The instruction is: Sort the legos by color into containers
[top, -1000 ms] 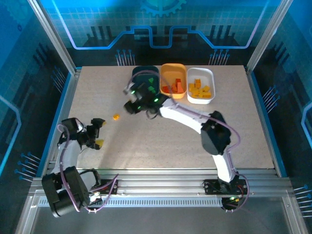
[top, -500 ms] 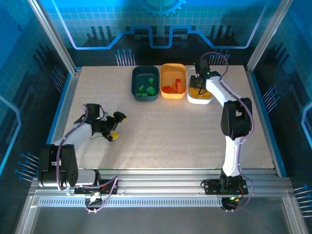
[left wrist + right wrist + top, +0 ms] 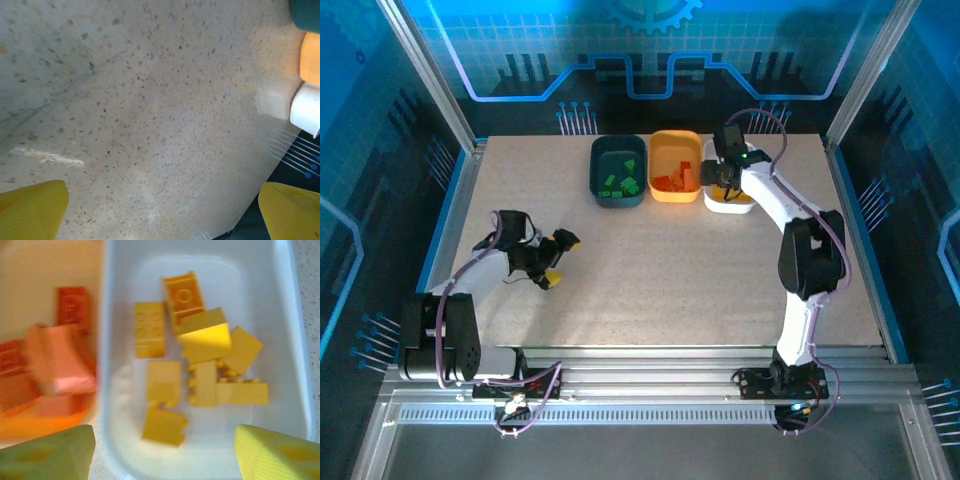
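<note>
Three containers stand in a row at the back: a dark teal bin (image 3: 618, 168) with green legos (image 3: 620, 185), an orange bin (image 3: 675, 160) with red-orange legos (image 3: 676, 182), and a white bin (image 3: 728, 209). My right gripper (image 3: 718, 180) (image 3: 160, 442) hangs open over the white bin (image 3: 115, 405). Several yellow legos (image 3: 205, 365) lie in it, one (image 3: 164, 426) loose just beyond the fingertips. My left gripper (image 3: 561, 260) (image 3: 165, 200) is open low over bare table at the left, with nothing between its yellow fingers (image 3: 30, 210).
The left wrist view catches the three bins at its right edge, with the teal one nearest, and the table's edge beyond. Red-orange bricks (image 3: 60, 360) sit in the orange bin (image 3: 45, 270) just left of the right gripper. Metal frame posts ring the table.
The right arm swung from the table's left middle to over the white bin, and its jaws have widened. The left arm reached forward onto the table. The yellow brick seen on the table is gone.
</note>
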